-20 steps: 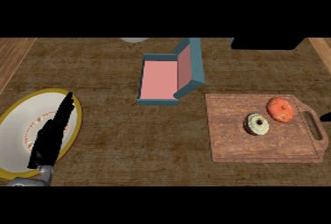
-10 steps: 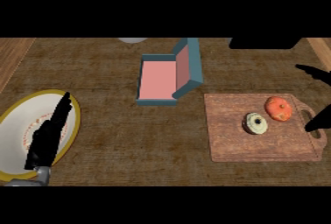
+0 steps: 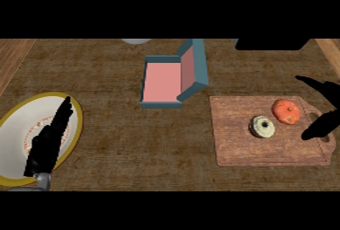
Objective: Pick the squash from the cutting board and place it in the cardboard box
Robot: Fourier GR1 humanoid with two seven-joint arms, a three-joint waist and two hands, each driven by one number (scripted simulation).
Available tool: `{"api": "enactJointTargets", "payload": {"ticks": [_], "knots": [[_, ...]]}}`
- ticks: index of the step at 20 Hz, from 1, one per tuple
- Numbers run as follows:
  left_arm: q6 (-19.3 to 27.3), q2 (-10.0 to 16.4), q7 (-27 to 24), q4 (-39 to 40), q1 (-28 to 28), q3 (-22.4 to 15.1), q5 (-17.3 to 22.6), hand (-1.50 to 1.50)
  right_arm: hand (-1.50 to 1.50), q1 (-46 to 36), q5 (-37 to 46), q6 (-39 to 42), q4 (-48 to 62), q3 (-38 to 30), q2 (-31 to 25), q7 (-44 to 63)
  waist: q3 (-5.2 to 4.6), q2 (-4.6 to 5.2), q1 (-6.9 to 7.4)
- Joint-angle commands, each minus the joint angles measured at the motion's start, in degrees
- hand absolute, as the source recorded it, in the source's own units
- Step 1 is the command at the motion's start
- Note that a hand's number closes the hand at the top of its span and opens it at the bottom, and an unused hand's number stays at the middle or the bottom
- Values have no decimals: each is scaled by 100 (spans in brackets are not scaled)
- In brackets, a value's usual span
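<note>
Risk of knocking pale ring-shaped food [image 3: 262, 126] beside round orange squash [image 3: 286, 111].
Right hand [image 3: 317, 129] spread open, empty, just beside squash.

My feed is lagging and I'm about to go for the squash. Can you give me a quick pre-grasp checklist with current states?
1. Squash on the cutting board, in sight: ok, near the board's right end.
2. Right hand open and holding nothing: ok. It is beside the squash, not yet around it.
3. Ring-shaped item apart from the squash: ok. It lies close on the squash's left.
4. Box open on top, pink floor showing: ok.
5. Left hand out of the carry path: ok, over the plate at far left.
</note>
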Motion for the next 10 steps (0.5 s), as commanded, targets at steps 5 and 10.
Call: {"api": "enactJointTargets", "payload": {"ticks": [5, 10], "knots": [[-347, -205, -315, 565, -244, 353, -124, 0, -150, -9, 843, -37, 617, -221, 518, -343, 2, 11, -2], [-342, -254, 219, -273, 84, 362, -407, 0, -150, 222, 1139, -89, 480, -528, 699, -509, 3, 0, 1]]}}
